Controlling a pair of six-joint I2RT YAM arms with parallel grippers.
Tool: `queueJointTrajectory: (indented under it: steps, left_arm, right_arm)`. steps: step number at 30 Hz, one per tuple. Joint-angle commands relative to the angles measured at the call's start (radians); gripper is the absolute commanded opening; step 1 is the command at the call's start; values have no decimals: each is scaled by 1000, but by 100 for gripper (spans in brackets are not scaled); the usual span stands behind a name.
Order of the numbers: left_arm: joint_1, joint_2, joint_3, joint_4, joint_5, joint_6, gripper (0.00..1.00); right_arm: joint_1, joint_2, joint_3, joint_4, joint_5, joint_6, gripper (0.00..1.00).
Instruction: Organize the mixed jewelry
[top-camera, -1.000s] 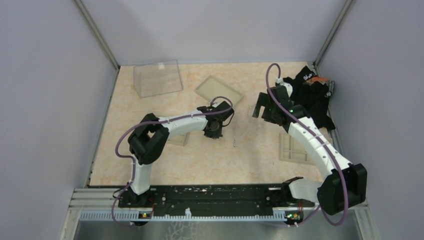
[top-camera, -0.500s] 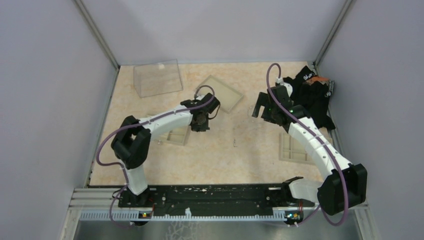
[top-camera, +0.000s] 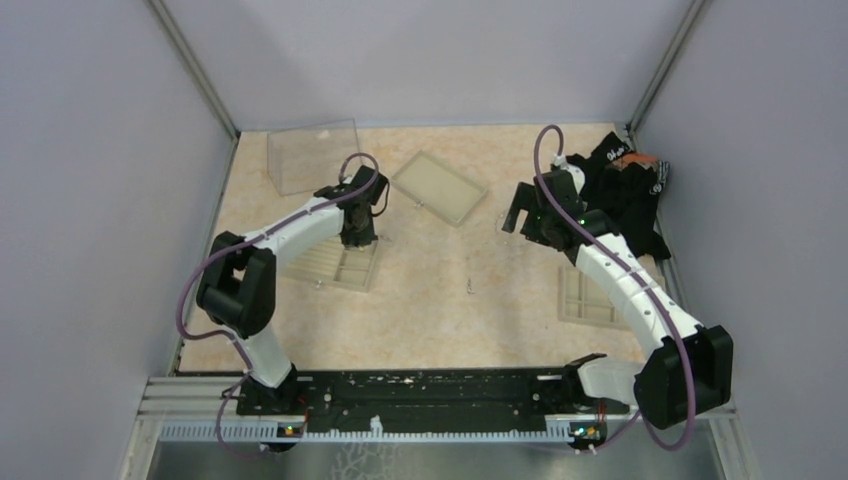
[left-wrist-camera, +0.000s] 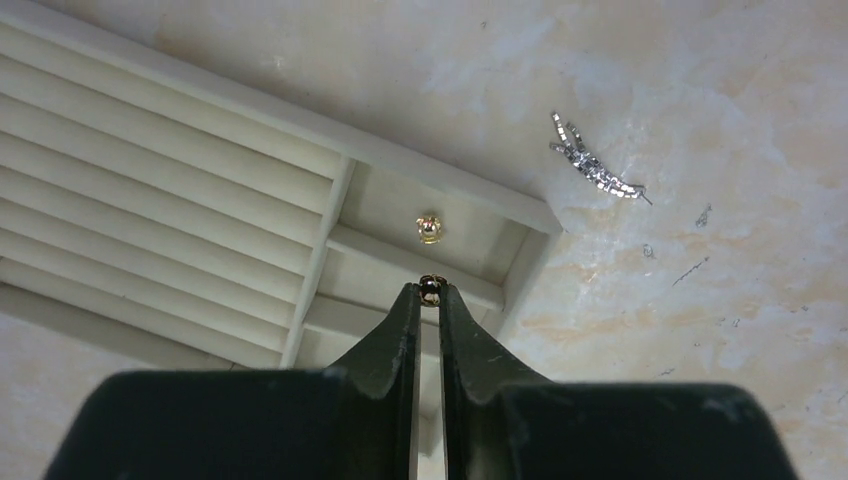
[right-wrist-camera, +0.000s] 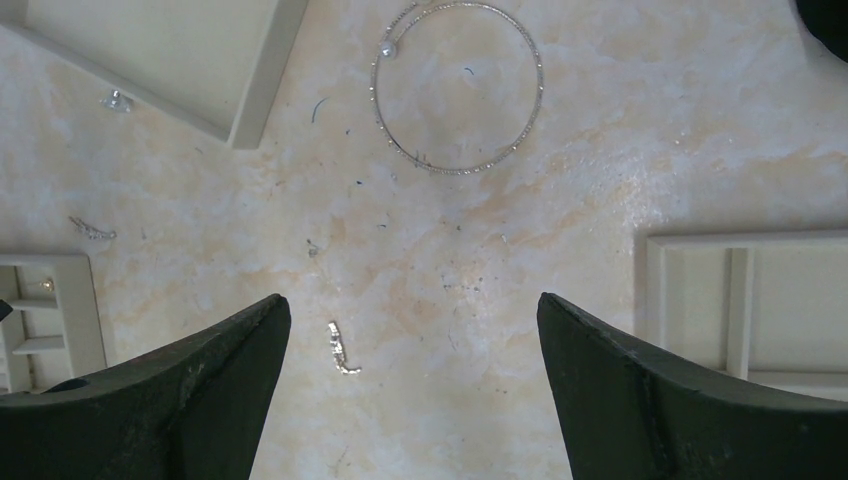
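My left gripper (left-wrist-camera: 429, 294) is shut on a tiny gold-and-dark jewelry piece (left-wrist-camera: 430, 285) pinched at its tips. It hovers over the small end compartments of the left ribbed beige tray (left-wrist-camera: 180, 190), where a gold stud (left-wrist-camera: 430, 228) lies. A silvery curved piece (left-wrist-camera: 595, 170) lies on the table beside that tray. My right gripper (right-wrist-camera: 412, 305) is open and empty above the table. Beyond it lies the thin silvery loop (right-wrist-camera: 458, 85). A small silvery piece (right-wrist-camera: 341, 348) lies near its left finger, and another piece (right-wrist-camera: 92, 229) lies further left.
In the top view, the left tray (top-camera: 335, 262) lies under my left gripper (top-camera: 357, 235). A flat beige tray (top-camera: 438, 187) sits mid-back, a compartmented tray (top-camera: 590, 297) under the right arm, a clear box (top-camera: 315, 155) at back left and a black cloth heap (top-camera: 625, 190) at back right.
My left arm has swung left and back from the table's middle to over the left tray, gripper still shut. The right arm has not moved.
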Motion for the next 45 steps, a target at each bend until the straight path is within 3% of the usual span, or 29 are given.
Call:
queueJointTrajectory:
  steps: [1, 3, 7, 15, 22, 37, 45]
  left_arm:
    - [7, 35, 17, 44, -11, 37, 16]
    - [15, 41, 18, 54, -26, 38, 30]
    - [23, 46, 36, 72, -18, 62, 48]
    - [-52, -37, 83, 88, 91, 112, 52]
    - [-166, 37, 128, 62, 109, 104, 55]
    - [-126, 251, 279, -61, -6, -364, 52]
    - [-60, 295, 275, -58, 9, -465, 49]
  right_arm:
    - [-2, 11, 23, 32, 2, 20, 92]
    - [-2, 11, 25, 33, 2, 27, 92]
    - [-1, 15, 27, 31, 3, 36, 92]
    - [-1, 5, 22, 17, 34, 45, 92]
    - [-2, -19, -19, 25, -25, 30, 89]
    - [0, -54, -51, 14, -29, 48, 87]
    - [0, -54, -40, 8, -37, 44, 87]
